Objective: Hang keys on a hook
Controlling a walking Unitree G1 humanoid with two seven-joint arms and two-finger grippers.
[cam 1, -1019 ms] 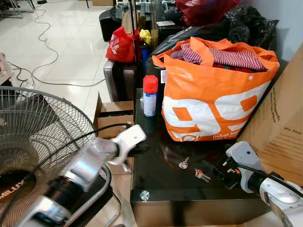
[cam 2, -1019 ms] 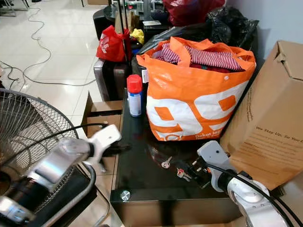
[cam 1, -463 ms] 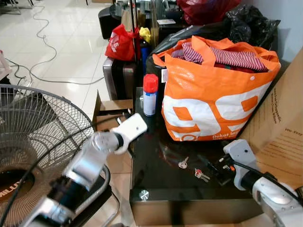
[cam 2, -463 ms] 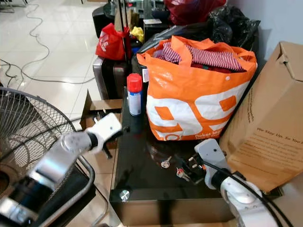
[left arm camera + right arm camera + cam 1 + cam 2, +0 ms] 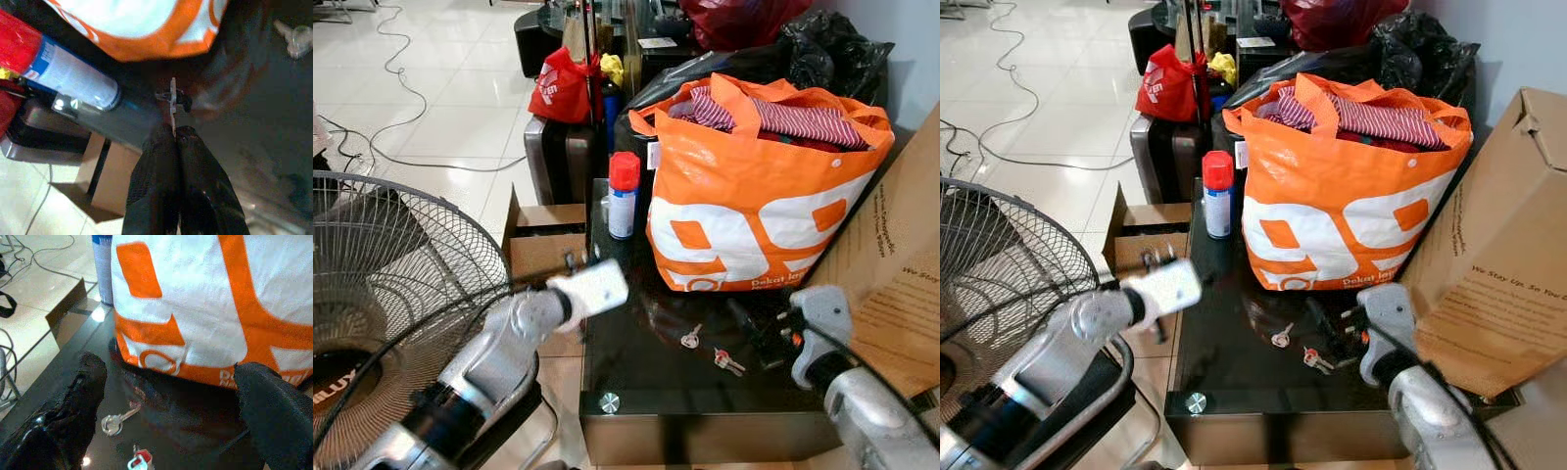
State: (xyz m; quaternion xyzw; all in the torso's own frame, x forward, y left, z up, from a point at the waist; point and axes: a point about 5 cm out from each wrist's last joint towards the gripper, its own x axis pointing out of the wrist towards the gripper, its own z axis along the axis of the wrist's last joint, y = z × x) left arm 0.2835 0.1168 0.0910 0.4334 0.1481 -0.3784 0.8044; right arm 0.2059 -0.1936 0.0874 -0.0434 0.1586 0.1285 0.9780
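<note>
1. A round wire fan [image 5: 382, 294] filled the lower left of the head view, standing on the tiled floor beside the furniture.
2. A brown cardboard box [image 5: 1498, 255] leaned at the right edge of the frame, touching the orange bag.
3. The orange and white shopping bag [image 5: 754, 186], stuffed with striped cloth, stood at the centre right on the dark glass worktop [image 5: 636, 382].
4. The left arm reached in from the lower left; its left pincer [image 5: 174, 133] hung at the worktop's left edge, near the spray can, with the two black fingers pressed together and a small thin object between them.
5. The right pincer [image 5: 171, 396] was low in the right of the frame, just right of the keys and above the worktop; its fingers [image 5: 85, 382] were spread wide apart with the bag's base and the keys showing between them, and it touched neither.
6. A white spray can [image 5: 623, 196] with a red cap stood upright at the centre, just left of the bag.
7. The keys [image 5: 728, 362], with a red tag, lay flat on the worktop in the lower centre, in front of the bag.
8. A single silver key [image 5: 690, 338] lay just left of them, a little apart.
</note>
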